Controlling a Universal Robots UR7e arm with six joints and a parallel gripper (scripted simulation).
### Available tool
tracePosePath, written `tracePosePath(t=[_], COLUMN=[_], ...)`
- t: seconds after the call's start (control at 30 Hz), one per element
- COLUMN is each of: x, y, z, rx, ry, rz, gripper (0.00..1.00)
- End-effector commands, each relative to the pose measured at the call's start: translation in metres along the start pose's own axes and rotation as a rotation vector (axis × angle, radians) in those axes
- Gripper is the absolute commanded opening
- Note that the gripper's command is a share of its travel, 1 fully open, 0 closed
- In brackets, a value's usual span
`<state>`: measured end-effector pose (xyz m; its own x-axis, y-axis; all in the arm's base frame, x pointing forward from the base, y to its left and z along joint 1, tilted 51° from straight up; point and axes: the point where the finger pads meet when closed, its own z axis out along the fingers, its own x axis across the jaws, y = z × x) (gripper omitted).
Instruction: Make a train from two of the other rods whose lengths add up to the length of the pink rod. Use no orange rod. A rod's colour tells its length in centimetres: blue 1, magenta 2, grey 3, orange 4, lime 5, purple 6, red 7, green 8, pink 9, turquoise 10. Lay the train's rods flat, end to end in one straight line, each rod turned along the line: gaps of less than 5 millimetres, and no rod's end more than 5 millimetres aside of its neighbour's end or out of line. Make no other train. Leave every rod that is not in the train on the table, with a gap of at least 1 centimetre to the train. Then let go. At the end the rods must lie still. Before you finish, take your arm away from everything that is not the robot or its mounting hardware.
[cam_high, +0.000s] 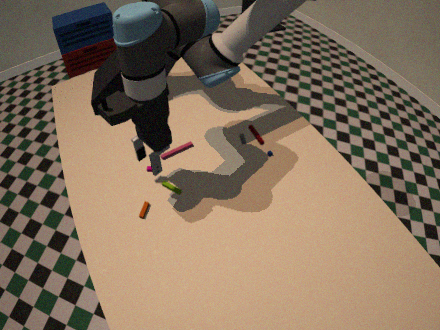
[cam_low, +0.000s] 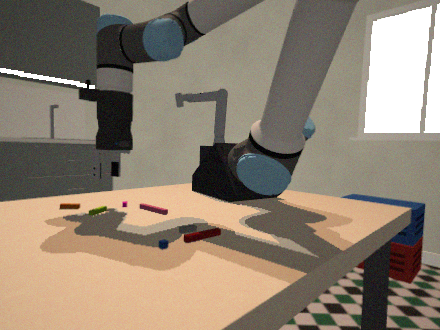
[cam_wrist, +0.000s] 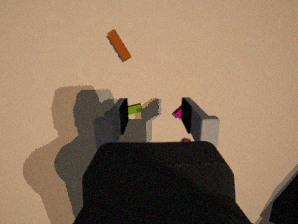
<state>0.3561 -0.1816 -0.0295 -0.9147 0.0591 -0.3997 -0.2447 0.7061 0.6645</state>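
Observation:
The pink rod lies flat on the table. A short magenta rod lies to its left, and a lime rod and an orange rod lie nearer the front. A red rod, a grey rod and a small blue rod lie apart to the right. My gripper is open and empty. It hangs well above the table, over the spot between the lime and magenta rods.
Stacked blue and red crates stand on the floor past the table's far end. The arm's base sits on the table behind the rods. The table's left edge runs well clear of the orange rod.

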Motion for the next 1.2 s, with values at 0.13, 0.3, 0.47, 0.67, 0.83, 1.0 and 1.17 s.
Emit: tracePosePath(t=[0.13, 0.3, 0.47, 0.67, 0.83, 1.0, 1.17], x=[0.013, 0.020, 0.025, 0.031, 0.035, 0.037, 0.038], y=[0.005, 0.008, 0.011, 0.015, 0.018, 0.020, 0.021], z=[0.000, 0.000, 0.001, 0.001, 0.002, 0.002, 0.003], rx=[0.000, -0.001, -0.002, -0.003, -0.004, -0.005, -0.006], ry=[0.001, 0.000, -0.001, -0.002, -0.004, -0.005, -0.005], rz=[-0.260, -0.394, -0.500, -0.611, -0.688, -0.732, -0.746], gripper=[1.00, 1.00, 1.00, 1.00, 1.00, 1.00, 1.00])
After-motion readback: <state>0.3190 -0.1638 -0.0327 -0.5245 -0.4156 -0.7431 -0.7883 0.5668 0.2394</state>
